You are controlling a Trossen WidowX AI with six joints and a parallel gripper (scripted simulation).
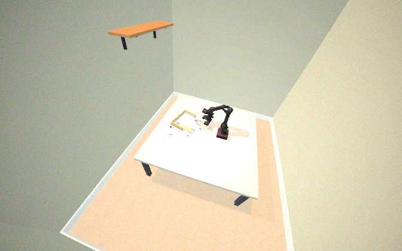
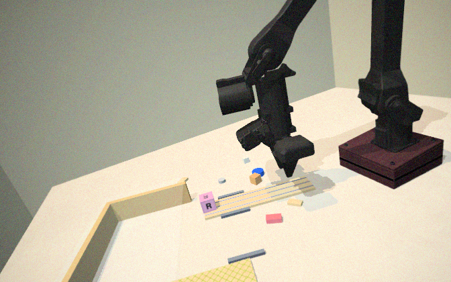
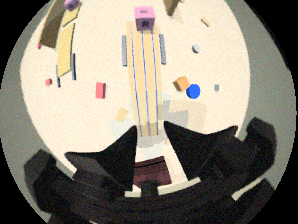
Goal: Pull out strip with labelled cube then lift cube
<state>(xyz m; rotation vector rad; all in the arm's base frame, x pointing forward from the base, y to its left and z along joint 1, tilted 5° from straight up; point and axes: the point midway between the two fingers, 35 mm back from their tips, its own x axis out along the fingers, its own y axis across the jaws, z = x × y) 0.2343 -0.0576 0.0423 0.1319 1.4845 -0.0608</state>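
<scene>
The pink-purple cube marked R (image 2: 208,203) (image 3: 145,20) sits on the far end of the side-by-side tan strips (image 2: 262,198) (image 3: 140,75), which have thin blue lines along them. I cannot tell which strip bears it or whether each is in one piece. My gripper (image 2: 289,175) (image 3: 150,125) is open and empty, above the strips' near end by the arm's base. A second purple cube (image 1: 177,122) (image 3: 72,4) is by the wooden wall, beyond a yellow patterned piece (image 1: 188,129) (image 2: 228,271) (image 3: 65,50).
Grey rails (image 2: 235,213) (image 3: 162,49) flank the strips. A red block (image 2: 274,218) (image 3: 100,90) and small tan piece (image 2: 294,202) (image 3: 121,115) lie on one side; an orange cube (image 2: 256,178) (image 3: 182,83) and blue disc (image 2: 258,172) (image 3: 193,91) on the other. A wooden wall (image 2: 151,198) stands beyond.
</scene>
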